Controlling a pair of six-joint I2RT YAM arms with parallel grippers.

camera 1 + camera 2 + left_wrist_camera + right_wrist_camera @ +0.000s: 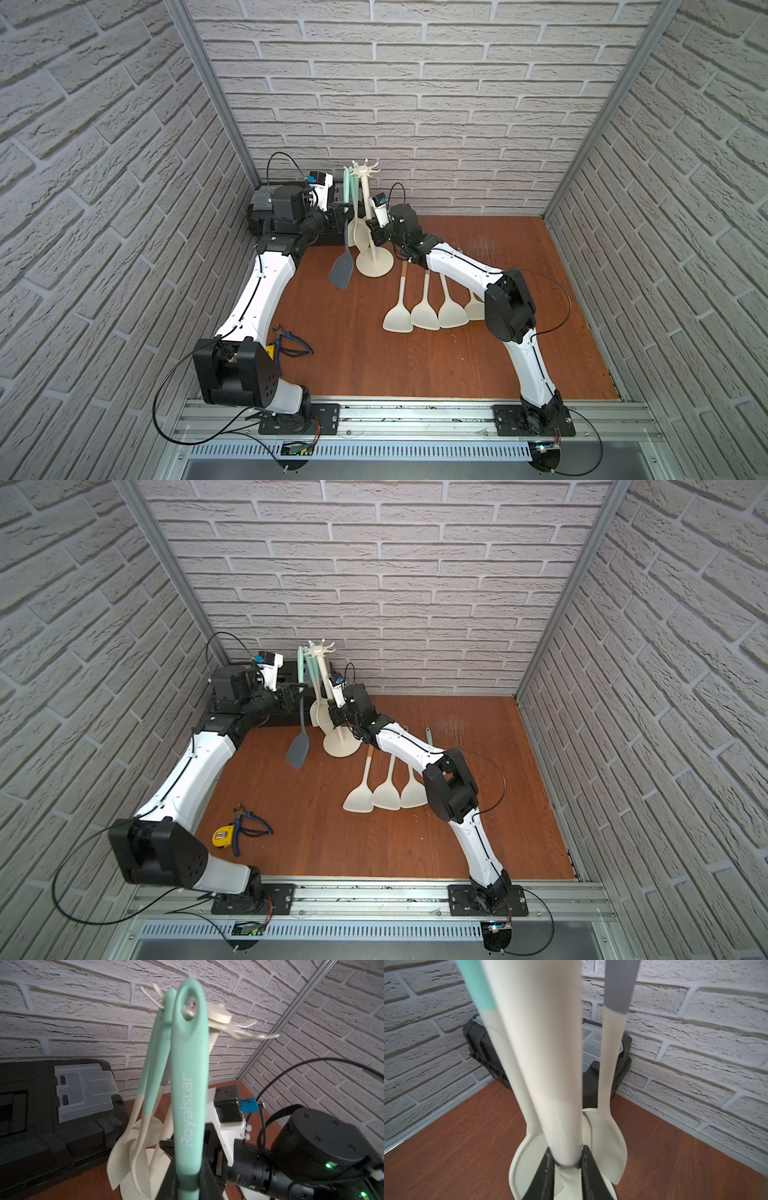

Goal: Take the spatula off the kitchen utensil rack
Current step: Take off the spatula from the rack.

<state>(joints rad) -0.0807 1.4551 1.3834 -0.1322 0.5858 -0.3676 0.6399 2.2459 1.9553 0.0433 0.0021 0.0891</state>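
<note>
Left gripper [188, 1169]: we are clamping the spatula [341, 272] handle, jaws dark and cropped.
Right gripper [568, 1159]: we are clamping the kitchen utensil rack [376, 266] pole.

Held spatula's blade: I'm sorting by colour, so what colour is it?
Grey; the blade shows best in a top view.

The kitchen utensil rack [377, 267] is recorded as cream, with thin pole, disc base and hook crown, upright at the back of the worktop [415, 357]. The spatula [341, 270], mint-handled and grey-bladed, is hung by its eye on 1 hook, tilted.
</note>
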